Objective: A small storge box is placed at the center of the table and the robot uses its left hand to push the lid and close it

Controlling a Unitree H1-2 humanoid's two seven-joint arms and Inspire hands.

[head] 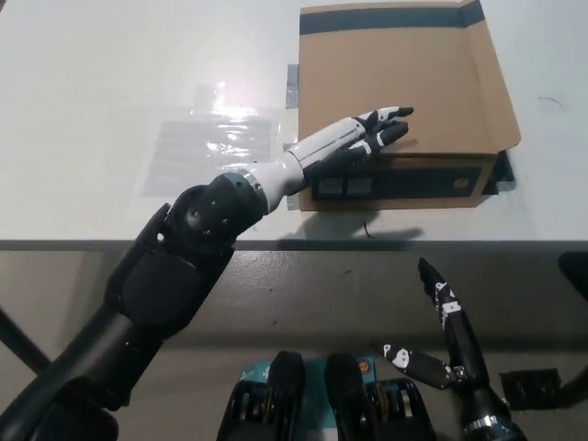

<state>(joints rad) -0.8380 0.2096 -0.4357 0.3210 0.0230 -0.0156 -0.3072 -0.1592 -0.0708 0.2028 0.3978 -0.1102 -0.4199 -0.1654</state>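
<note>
Apparently finished, the brown cardboard storage box [400, 101] at the white worktop's [110, 92] one o'clock has its lid flat, the white left robot hand [354, 142] outstretched, empty, over its six o'clock edge.

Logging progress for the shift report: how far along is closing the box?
Mostly done: the lid lies flat over the cardboard box. In hand: the left hand, fingers extended, lies over the lid's front edge. Left: perhaps a last press, then withdrawing. The right hand rests below the table.
</note>
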